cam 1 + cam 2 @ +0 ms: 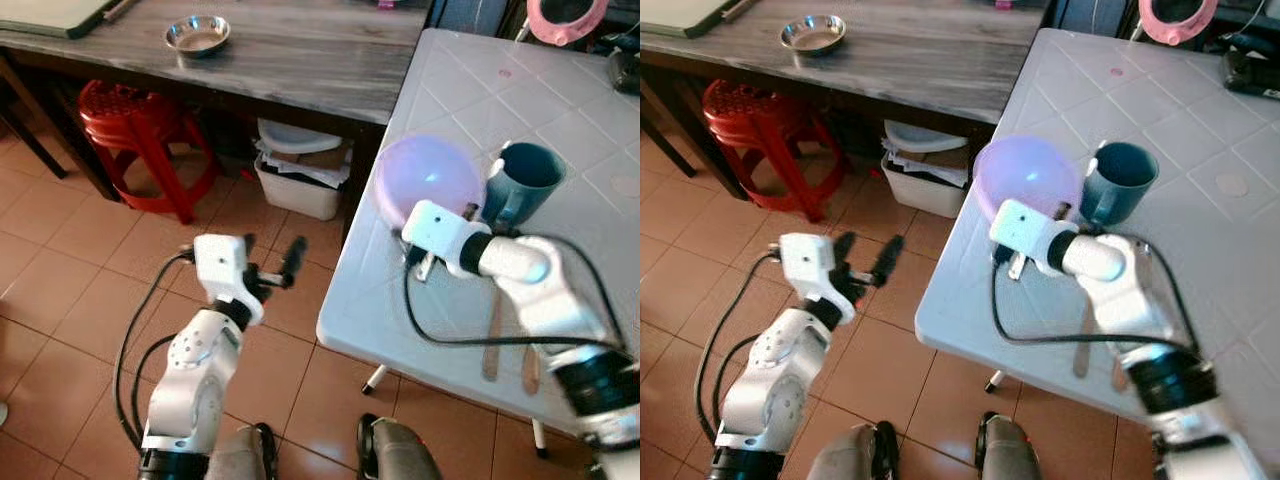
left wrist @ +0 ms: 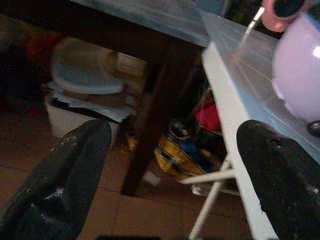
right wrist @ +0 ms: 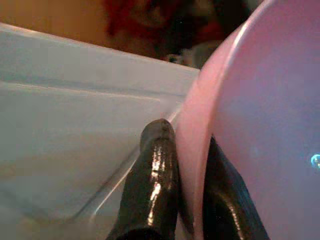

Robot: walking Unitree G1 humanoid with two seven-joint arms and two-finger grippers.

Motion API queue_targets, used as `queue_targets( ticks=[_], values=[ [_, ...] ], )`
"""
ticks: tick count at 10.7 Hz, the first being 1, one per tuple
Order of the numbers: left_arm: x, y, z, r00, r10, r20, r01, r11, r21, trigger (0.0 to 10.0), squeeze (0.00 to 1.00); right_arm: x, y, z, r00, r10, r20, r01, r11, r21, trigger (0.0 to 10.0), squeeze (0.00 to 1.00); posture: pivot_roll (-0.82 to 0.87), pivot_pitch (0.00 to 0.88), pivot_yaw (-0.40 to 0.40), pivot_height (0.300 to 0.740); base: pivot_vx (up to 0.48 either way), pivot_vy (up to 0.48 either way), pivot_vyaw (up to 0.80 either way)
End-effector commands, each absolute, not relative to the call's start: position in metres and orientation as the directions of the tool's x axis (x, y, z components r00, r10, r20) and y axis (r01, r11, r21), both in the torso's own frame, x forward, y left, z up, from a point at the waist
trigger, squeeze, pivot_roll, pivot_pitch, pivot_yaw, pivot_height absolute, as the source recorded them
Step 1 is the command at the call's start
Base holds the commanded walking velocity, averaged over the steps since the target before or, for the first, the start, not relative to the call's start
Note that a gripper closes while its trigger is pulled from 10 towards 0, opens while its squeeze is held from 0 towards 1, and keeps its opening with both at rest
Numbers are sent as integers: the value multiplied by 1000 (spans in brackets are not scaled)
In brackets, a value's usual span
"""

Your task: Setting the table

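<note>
Pink bowl rim pinched in my right gripper; mug at its three o'clock, utensils laid; left gripper spread, idle.

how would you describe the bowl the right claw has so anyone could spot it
Start at the white tiled plastic table; near its left edge sits a round translucent pink plastic bowl, its rim pinched by the right claw. Its neighbour, a dark teal mug, is taller and opaque.

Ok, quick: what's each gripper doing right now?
Left gripper: open, holding nothing, over the floor.
Right gripper: closed on the pink bowl's rim.
</note>
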State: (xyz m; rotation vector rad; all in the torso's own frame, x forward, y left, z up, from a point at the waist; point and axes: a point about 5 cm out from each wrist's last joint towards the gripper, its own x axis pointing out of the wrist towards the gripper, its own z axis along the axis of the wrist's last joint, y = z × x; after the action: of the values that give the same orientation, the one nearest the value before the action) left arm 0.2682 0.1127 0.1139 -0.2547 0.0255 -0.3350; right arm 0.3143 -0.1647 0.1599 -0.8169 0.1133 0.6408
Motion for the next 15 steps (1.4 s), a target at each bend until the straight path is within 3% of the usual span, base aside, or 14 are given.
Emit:
queue_targets(
  ticks=[1, 2, 3, 5, 8, 15],
  values=[
    [270, 121, 115, 959, -281, 24, 280, 935, -220, 10000, 0, 312, -161, 159, 838, 476, -265, -522, 559, -645, 1176, 0, -54, 193, 38, 740, 0, 480, 0],
    [273, 125, 118, 969, -247, 31, 247, 945, -216, 10000, 0, 308, -152, 161, 870, 469, -155, -447, 614, -650, 9255, 0, -53, 195, 36, 740, 0, 480, 0],
    [275, 127, 120, 969, -242, 39, 245, 947, -208, 10000, 0, 304, -146, 160, 888, 449, -94, -395, 644, -655, 10000, 0, -52, 196, 35, 740, 0, 480, 0],
    [276, 131, 124, 980, -189, 62, 197, 962, -188, 10000, 0, 295, -142, 155, 913, 408, -17, -324, 697, -639, 10000, 0, -54, 196, 31, 740, 0, 480, 0],
    [277, 133, 123, 981, -182, 66, 191, 965, -179, 10000, 0, 284, -144, 152, 960, 253, 116, -175, 873, -455, 10000, 0, -64, 189, 40, 740, 0, 443, 0],
    [281, 125, 127, 976, -196, 97, 210, 962, -172, 10000, 0, 293, -145, 154, 975, 130, 178, -51, 918, -394, 10000, 0, -65, 188, 48, 740, 355, 285, 0]
  ],
)
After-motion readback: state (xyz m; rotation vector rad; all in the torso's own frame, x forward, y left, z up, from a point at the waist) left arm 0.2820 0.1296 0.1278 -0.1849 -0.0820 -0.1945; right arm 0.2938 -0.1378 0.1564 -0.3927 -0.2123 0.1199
